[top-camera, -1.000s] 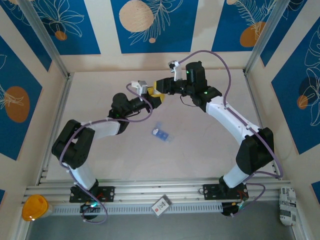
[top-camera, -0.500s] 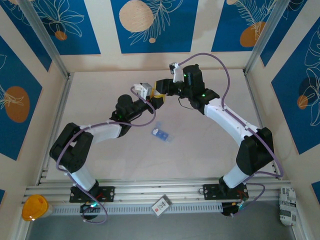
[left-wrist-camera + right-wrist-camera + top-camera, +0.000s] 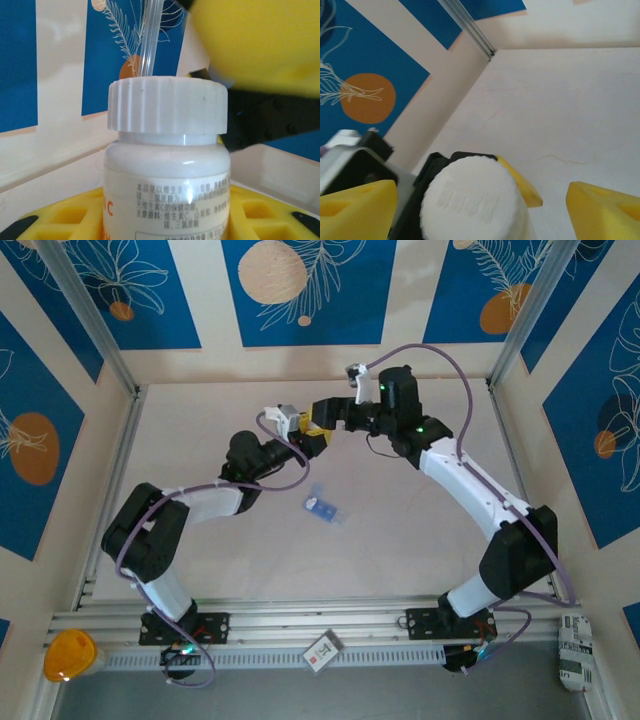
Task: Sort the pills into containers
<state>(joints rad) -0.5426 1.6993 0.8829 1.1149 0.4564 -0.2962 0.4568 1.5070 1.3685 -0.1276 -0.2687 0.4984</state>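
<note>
bottle (image 3: 167, 175): white body, white ribbed cap (image 3: 167, 105). The label has a big orange "C" at its left edge, then several lines of small black Chinese print with more "C"s in them. The rest of the print is too fine to read. The cap top in the right wrist view has raised lettering, too blurred to read.

left gripper (image 3: 312, 437): clamped on the bottle body, partly closed. Its yellow fingers (image 3: 260, 215) sit on both sides of the label. The bottle is upright and held clear of the table (image 3: 200, 420).

right gripper (image 3: 482, 207): jaws wide, hanging over the cap with one yellow finger on each side. There's a visible gap on both sides and it holds nothing.

pill box (image 3: 322, 507): small, translucent blue, with a pale patch at one end. It lies flat on the table at a skew, well apart from the bottle, on the side toward the arm bases. I can't make out its compartments or lids, and no pills are discernible.

white tag (image 3: 322, 650) with a red mark: far from the bottle, on the rail by the arm bases. Its print is unreadable.
</note>
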